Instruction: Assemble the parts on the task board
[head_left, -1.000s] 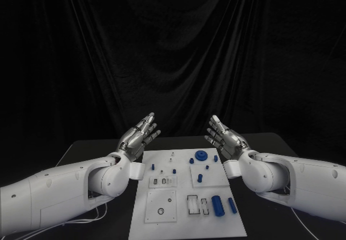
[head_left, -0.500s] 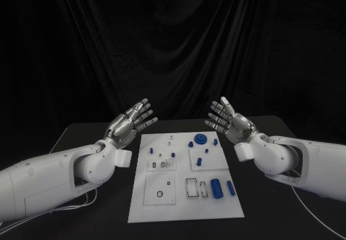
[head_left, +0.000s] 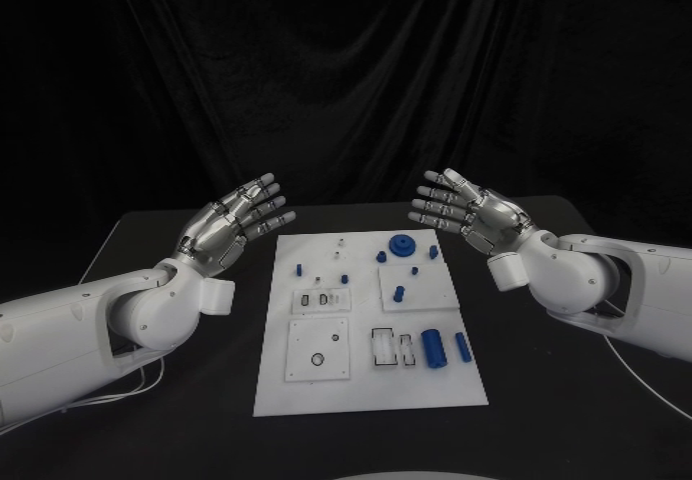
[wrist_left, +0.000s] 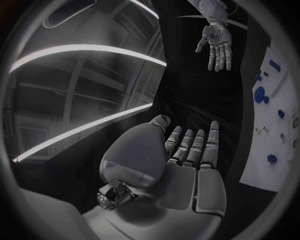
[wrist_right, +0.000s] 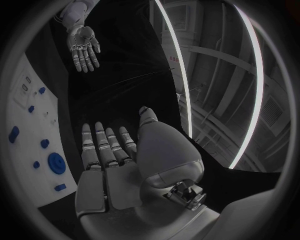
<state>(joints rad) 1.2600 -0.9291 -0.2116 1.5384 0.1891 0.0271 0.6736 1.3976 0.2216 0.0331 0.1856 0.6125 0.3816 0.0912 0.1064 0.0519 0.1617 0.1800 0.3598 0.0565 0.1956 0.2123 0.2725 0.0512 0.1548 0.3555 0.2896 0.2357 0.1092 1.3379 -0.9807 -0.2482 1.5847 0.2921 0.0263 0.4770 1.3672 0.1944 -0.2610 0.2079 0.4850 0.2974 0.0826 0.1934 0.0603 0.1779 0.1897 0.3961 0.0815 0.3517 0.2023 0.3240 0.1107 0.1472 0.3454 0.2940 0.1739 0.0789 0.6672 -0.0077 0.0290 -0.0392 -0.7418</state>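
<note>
Both hands, the left hand (head_left: 231, 228) and the right hand (head_left: 469, 215), were spread wide and held nothing. No work had begun on the task board (head_left: 372, 392). Next, I think, one hand had to reach down for a blue part (head_left: 434, 350).

Robotics lab or test studio, black curtain backdrop (head_left: 346, 100), black table (head_left: 173, 240), ceiling strip lights (wrist_left: 81, 52)

Both arms (head_left: 101, 330) are smooth white shells with round joints. Each hand (head_left: 231, 228) is silver metal with dark gaps. Thin white cables (head_left: 152, 375) hang below.
</note>
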